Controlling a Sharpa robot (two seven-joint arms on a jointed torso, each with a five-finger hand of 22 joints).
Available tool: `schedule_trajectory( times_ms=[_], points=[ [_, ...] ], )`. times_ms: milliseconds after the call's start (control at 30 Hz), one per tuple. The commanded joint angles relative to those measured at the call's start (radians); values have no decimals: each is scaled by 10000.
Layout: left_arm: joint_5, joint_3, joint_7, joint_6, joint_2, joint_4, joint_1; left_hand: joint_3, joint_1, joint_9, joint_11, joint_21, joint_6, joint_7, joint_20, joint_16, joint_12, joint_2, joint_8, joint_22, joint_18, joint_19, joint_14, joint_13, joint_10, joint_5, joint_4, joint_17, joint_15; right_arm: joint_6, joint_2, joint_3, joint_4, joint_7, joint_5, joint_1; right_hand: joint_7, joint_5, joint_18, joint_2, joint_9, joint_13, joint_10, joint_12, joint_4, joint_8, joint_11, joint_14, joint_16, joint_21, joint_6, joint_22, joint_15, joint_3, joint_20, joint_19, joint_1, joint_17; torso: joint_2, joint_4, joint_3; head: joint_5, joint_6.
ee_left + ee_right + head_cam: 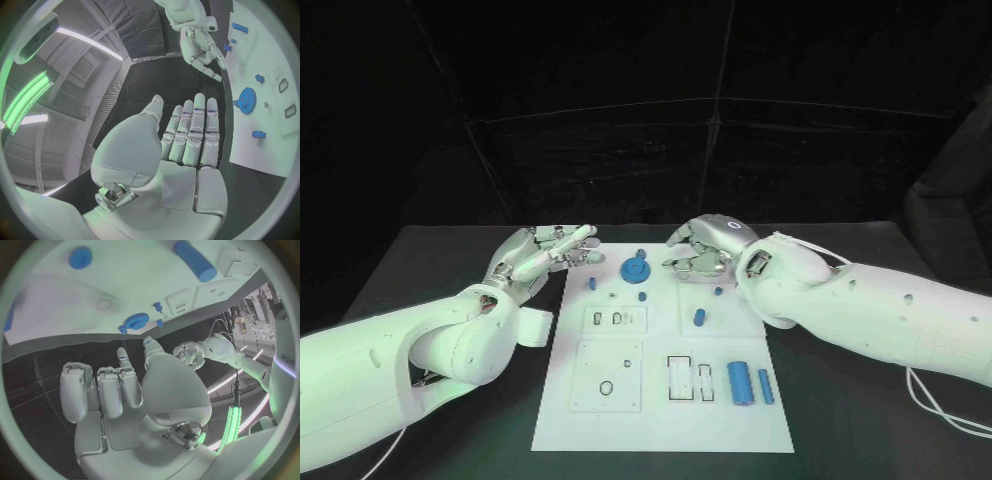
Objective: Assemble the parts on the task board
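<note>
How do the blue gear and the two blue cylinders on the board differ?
The blue gear is a flat toothed disc lying near the task board's far edge, between the two hands; the blue cylinders are smooth rods lying side by side near the near right corner. One cylinder is thicker than the other. All are blue and unheld.

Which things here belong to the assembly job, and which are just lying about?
Belongs to the job:
- task board
- blue gear
- two blue cylinders
- small blue pieces
- left hand and right hand, both holding nothing

Just lying about:
- black table
- white cable by the right arm
</note>
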Motion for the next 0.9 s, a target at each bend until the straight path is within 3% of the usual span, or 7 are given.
schedule_trajectory(
  times_ms=[33, 200, 300, 367, 533, 733, 900],
  points=[
    [-17, 10, 52, 132, -6, 16, 17, 15, 1, -15, 34, -52, 50, 28, 29, -65, -55, 78, -68, -15, 154, 64, -1, -16, 60, 27, -63, 12, 68, -15, -524, -1, 123, 1805, 2755, 24, -5, -458, -5, -176, 11, 2014, 512, -72, -382, 94, -97, 852, -38, -57, 142, 828, -97, 35, -78, 228, 501, 1731, -25, -82, -1, 41, 27],
    [-17, 10, 63, 143, 10, -12, 17, 15, 3, -15, 34, -53, 50, 27, 29, -66, -56, 78, -69, -16, 154, 65, -1, -16, 61, 28, -65, 13, 68, 424, -1444, -3, 25, 2362, 3752, 24, -234, -579, 8, -473, -2, 1943, 433, -167, -905, 140, -278, 896, 22, -89, 264, 778, -207, 8, -154, 196, 1097, 1916, -30, -155, 21, -24, 49],
    [-17, 9, 65, 152, 30, -31, 17, 17, 8, -15, 33, -55, 52, 24, 29, -68, -58, 80, -70, -16, 155, 65, 2, -16, 65, 28, -72, 14, 67, 661, -1764, -4, -190, 2478, 3860, 21, -247, -616, 4, -515, -21, 1956, 444, -153, -1040, 107, -312, 904, 32, -86, 233, 791, -261, -7, -218, 202, 1230, 1951, -30, -163, 35, -143, 46],
    [-17, 9, 65, 160, 40, -39, 17, 17, 11, -15, 32, -56, 53, 22, 29, -69, -59, 80, -71, -17, 155, 66, 3, -15, 66, 28, -76, 15, 67, 746, -1849, -6, -332, 2492, 3785, 18, -190, -603, 1, -519, -41, 1953, 442, -157, -1091, 56, -277, 908, 36, -85, 153, 796, -251, -13, -229, 205, 1276, 1965, -24, -155, 30, -193, 47],
    [-17, 9, 57, 174, 56, -83, 17, 17, 11, -15, 32, -56, 53, 22, 29, -69, -59, 80, -71, -17, 155, 66, 3, -15, 66, 28, -76, 15, 67, 914, -1885, -8, -770, 2501, 3700, -20, -76, -571, -4, -493, -66, 1952, 441, -160, -1152, -69, -178, 913, 42, -83, -81, 806, -174, -52, -186, 212, 1293, 1987, -10, -171, 64, -188, 25],
    [-17, 8, 52, 185, 76, -125, 16, 17, 11, -15, 32, -56, 53, 22, 29, -69, -59, 80, -71, -17, 155, 66, 3, -15, 66, 28, -76, 15, 67, 1194, -1799, -8, -1187, 2485, 3737, -163, -67, -516, -2, -476, -70, 1947, 437, -165, -1171, -111, -165, 915, 44, -87, -183, 800, -158, -67, -168, 209, 1289, 1995, -9, -127, 43, -213, -7],
    [-17, 8, 55, 192, 93, -164, 15, 20, 21, -14, 29, -59, 58, 18, 30, -73, -62, 84, -73, -17, 156, 68, 7, -15, 72, 28, -89, 19, 66, 1270, -1672, -8, -1370, 2523, 3748, -329, -64, -510, -2, -475, -69, 1949, 439, -163, -1168, -113, -162, 916, 46, -87, -192, 799, -156, -73, -167, 209, 1280, 2000, -15, -142, 39, -186, -23]
  ],
)
